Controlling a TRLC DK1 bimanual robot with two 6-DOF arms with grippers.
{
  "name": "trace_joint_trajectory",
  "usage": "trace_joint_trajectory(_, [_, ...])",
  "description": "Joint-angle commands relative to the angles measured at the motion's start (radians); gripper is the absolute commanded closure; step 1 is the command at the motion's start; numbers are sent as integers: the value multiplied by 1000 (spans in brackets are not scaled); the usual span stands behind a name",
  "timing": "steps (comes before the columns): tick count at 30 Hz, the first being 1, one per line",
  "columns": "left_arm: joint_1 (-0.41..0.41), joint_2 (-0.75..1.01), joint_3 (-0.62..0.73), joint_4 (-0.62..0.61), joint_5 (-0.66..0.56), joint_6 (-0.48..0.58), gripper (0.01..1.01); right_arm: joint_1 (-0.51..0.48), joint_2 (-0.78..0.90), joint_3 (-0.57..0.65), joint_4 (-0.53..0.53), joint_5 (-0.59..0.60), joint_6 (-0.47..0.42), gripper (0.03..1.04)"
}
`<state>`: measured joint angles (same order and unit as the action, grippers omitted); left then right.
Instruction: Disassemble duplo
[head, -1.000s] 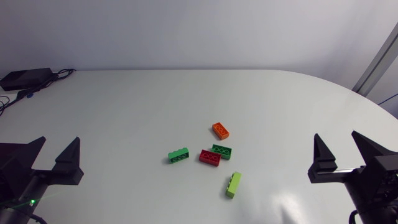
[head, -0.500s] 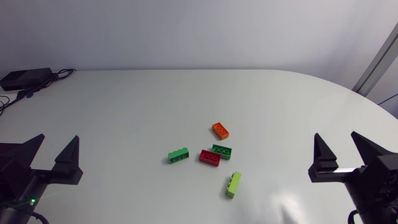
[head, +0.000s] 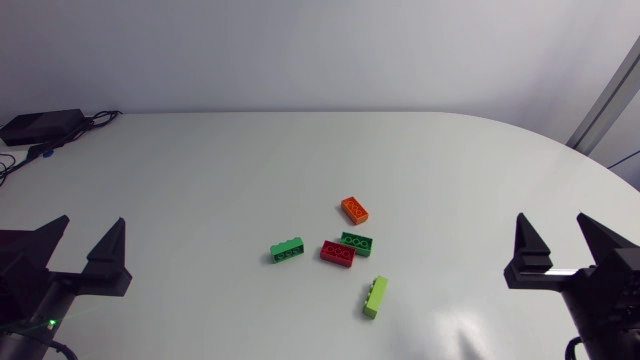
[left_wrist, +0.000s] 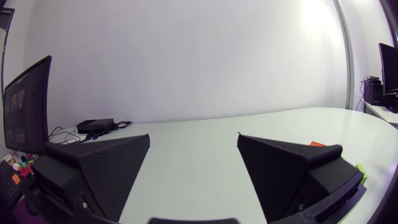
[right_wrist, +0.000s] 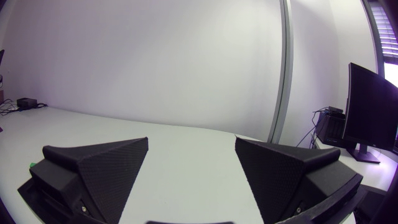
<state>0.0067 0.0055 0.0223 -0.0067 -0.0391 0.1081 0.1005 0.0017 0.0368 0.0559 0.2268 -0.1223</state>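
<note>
The left gripper (head: 93, 222) sits at the lower left of the head view, its two black wedge fingers spread wide and pointing forward. The right gripper (head: 551, 217) mirrors it at the lower right, fingers parted just as wide, with both arms drawn back to their own sides.

— What is met between the left gripper (head: 92, 222) and the green brick (head: 287, 249)?
— Only open table (head: 220, 170). A black box (head: 40, 125) with cables (head: 95, 118) is kept far ahead, off to the side.
— And before the right gripper (head: 551, 217)?
— Open table up to the lime brick (head: 376, 296). Beyond it, the red brick (head: 338, 253) and dark green brick (head: 357, 242) are pressed together. The orange brick (head: 354, 209) is set apart.
</note>
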Motion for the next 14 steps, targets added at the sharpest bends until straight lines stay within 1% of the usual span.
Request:
trace_joint_trajectory(1, [9,-15,-22,7,8,7,49,-36,-6,-41,-18,-21,21,61])
trace_joint_trajectory(2, [9,-15,-22,7,8,7,49,-56,-6,-41,-19,-41,21,61])
trace_joint_trajectory(5, [9,-15,-22,7,8,7,49,-71,-6,-41,-25,-103,21,61])
trace_joint_trajectory(9, [9,-15,-22,7,8,7,49,-99,-8,-38,-56,-227,23,61])
trace_joint_trajectory(14, [7,-15,-22,7,8,7,49,-114,-6,-38,-57,-227,21,61])
